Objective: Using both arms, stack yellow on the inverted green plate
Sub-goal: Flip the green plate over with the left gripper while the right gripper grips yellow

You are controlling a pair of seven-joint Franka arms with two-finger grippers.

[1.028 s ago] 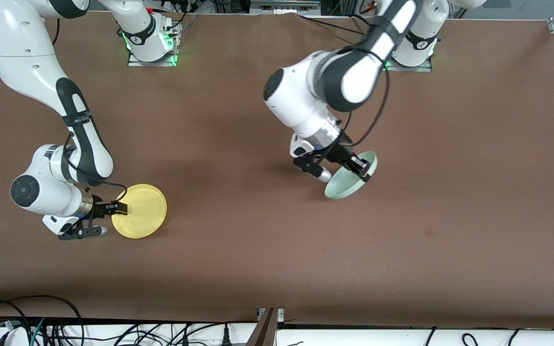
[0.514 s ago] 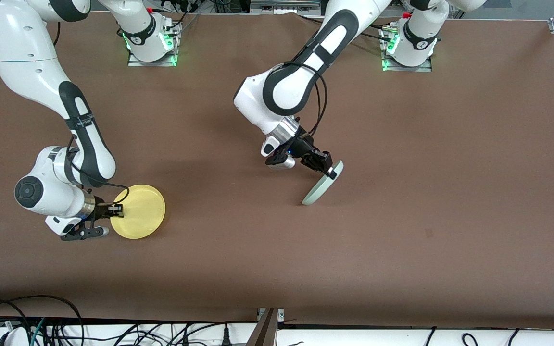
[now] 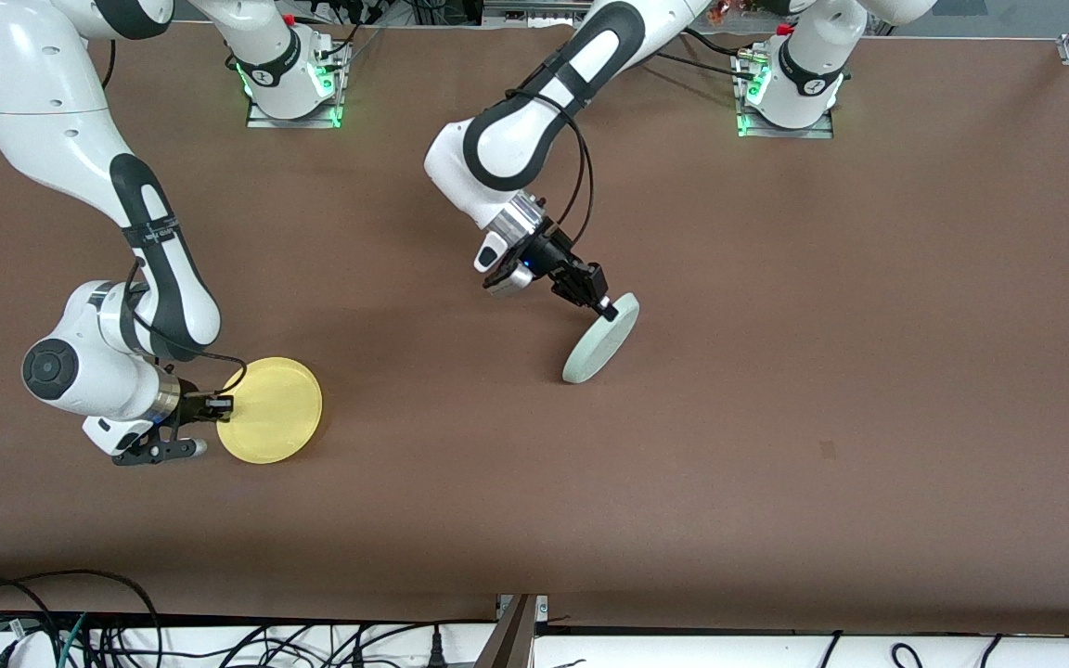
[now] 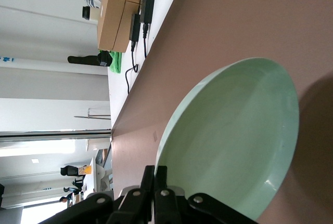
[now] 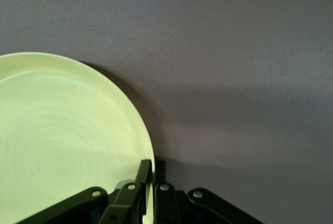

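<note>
Green plate [image 3: 600,339] stood steeply tilted near mid-worktop, lower edge at or just above the brown worktop [image 3: 776,445]; contact hard to make out. Hollow face filled the middle and lower right of the left wrist view, rim curving inside the frame. Left claw [image 3: 601,307] pinched its upper rim. Yellow plate [image 3: 271,409] lay about level toward the right arm's end, nearer the front camera; right claw [image 3: 219,404] pinched its rim, underside hidden.

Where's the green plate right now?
The green plate is tilted steeply on edge near mid-table, its rim pinched by the left tool, toward the left arm's end from the yellow plate.
</note>
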